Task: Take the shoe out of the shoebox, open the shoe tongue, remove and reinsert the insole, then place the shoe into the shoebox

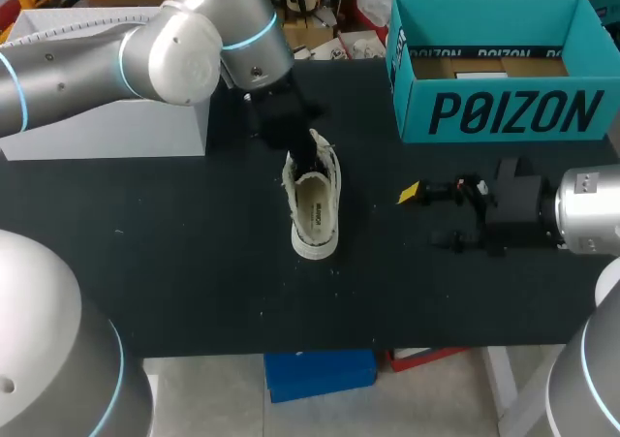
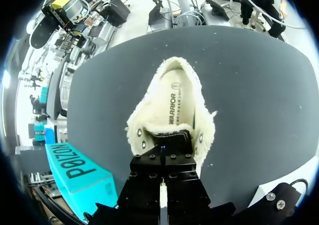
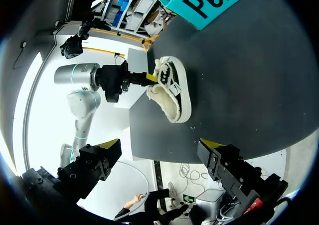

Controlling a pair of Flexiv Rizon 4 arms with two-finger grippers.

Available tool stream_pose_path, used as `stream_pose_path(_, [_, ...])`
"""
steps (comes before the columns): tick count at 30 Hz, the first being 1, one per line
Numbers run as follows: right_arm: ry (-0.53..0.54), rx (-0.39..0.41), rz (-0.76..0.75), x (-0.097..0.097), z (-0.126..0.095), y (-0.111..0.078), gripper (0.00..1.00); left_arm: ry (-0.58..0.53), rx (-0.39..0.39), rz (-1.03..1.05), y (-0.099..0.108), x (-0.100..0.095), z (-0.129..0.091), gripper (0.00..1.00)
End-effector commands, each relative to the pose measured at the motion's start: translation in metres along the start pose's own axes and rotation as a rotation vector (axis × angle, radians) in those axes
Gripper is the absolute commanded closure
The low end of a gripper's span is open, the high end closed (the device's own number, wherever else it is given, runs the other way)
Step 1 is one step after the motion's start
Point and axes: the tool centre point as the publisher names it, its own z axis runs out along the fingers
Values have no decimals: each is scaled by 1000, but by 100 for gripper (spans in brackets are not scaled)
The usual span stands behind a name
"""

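Note:
A cream fleece-lined shoe [image 1: 315, 209] stands upright mid-table, its heel toward the front edge and the insole [image 2: 175, 105] lying inside it. My left gripper [image 1: 303, 149] is shut on the dark shoe tongue [image 2: 167, 137] at the shoe's far end. The right wrist view shows the shoe [image 3: 173, 93] from the side, with the left gripper [image 3: 151, 78] pinching the tongue. My right gripper [image 1: 426, 216] hovers open and holding nothing to the right of the shoe; its yellow-tipped fingers [image 3: 110, 145] stand wide apart. The teal shoebox [image 1: 504, 117] sits open at the back right.
A white block [image 1: 107, 122] stands at the back left under my left arm. Inside the shoebox [image 2: 75, 170] the brown bottom shows. Bare black table [image 1: 194, 263] lies in front of and to the left of the shoe.

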Motion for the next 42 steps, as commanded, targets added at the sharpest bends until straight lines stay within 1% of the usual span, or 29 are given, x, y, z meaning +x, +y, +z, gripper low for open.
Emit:
stream_pose_path(1, [-1,0,1,0,0,0,0,7,15,7,-7,0,10,100])
stream_pose_path(5, [-1,0,1,0,0,0,0,15,31,9,-15,5,15,100])
stream_pose_path(7, [-1,0,1,0,0,0,0,17,37,8,-15,8,18,100])
stream_pose_path(9, [-1,0,1,0,0,0,0,17,41,7,-22,9,13,100])
stream_pose_path(11, [-1,0,1,0,0,0,0,12,41,10,-21,9,7,100])
stream_pose_path(15, [-1,0,1,0,0,0,0,5,38,24,-31,9,-23,100])
stream_pose_path(17, [-1,0,1,0,0,0,0,29,40,31,-36,11,-40,100])
stream_pose_path(19, [-1,0,1,0,0,0,0,44,39,29,-35,15,-55,100])
stream_pose_path(21, [-1,0,1,0,0,0,0,54,21,28,-40,18,-73,100])
stream_pose_path(22, [-1,0,1,0,0,0,0,54,17,22,-39,21,-79,100])
stream_pose_path(26, [-1,0,1,0,0,0,0,54,-5,-17,-37,39,-102,100])
stream_pose_path(31, [-1,0,1,0,0,0,0,42,-36,-82,-36,68,-120,100])
stream_pose_path(33, [-1,0,1,0,0,0,0,38,-46,-113,-36,80,-126,100])
stream_pose_path(38, [-1,0,1,0,0,0,0,43,-65,-186,-28,111,-135,100])
stream_pose_path(42, [-1,0,1,0,0,0,0,54,-69,-236,-24,132,-141,100])
